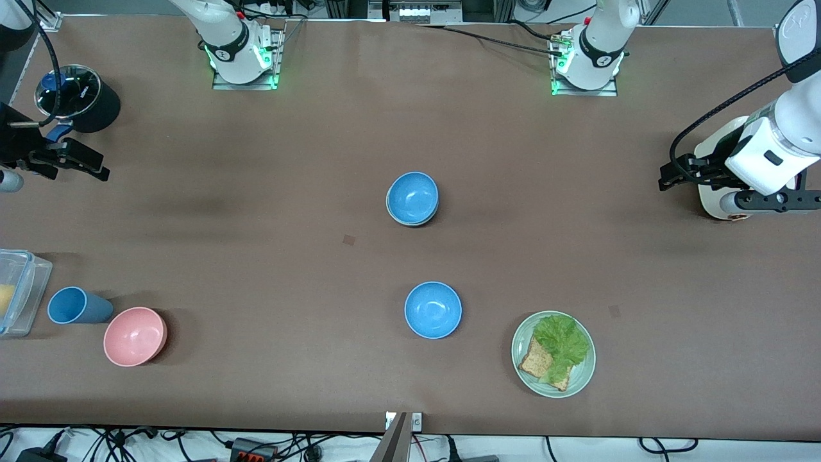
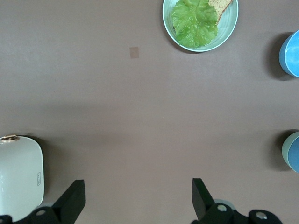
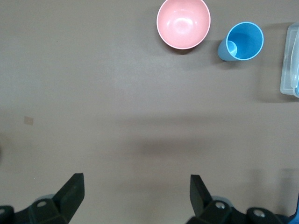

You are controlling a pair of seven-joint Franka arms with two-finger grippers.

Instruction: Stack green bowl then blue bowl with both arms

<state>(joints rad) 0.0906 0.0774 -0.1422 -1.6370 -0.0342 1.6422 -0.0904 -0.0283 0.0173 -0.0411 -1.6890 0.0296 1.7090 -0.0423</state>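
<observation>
A blue bowl (image 1: 412, 196) sits nested in the pale green bowl (image 1: 404, 222) at the middle of the table; only the green bowl's rim shows. The stack also appears in the left wrist view, blue bowl (image 2: 294, 154) inside green rim (image 2: 284, 150). A second blue bowl (image 1: 433, 309) stands alone, nearer the front camera, and shows in the left wrist view (image 2: 291, 53). My left gripper (image 1: 670, 176) (image 2: 138, 186) is open and empty over bare table at the left arm's end. My right gripper (image 1: 90, 165) (image 3: 136, 182) is open and empty over bare table at the right arm's end.
A pale green plate (image 1: 580, 375) (image 2: 229, 28) with lettuce and bread lies beside the lone blue bowl. A white container (image 1: 715, 192) (image 2: 18, 177) sits under the left arm. A pink bowl (image 1: 135, 335) (image 3: 183, 22), blue cup (image 1: 70, 305) (image 3: 244, 41), clear box (image 1: 16, 292) and black lidded pot (image 1: 77, 96) stand at the right arm's end.
</observation>
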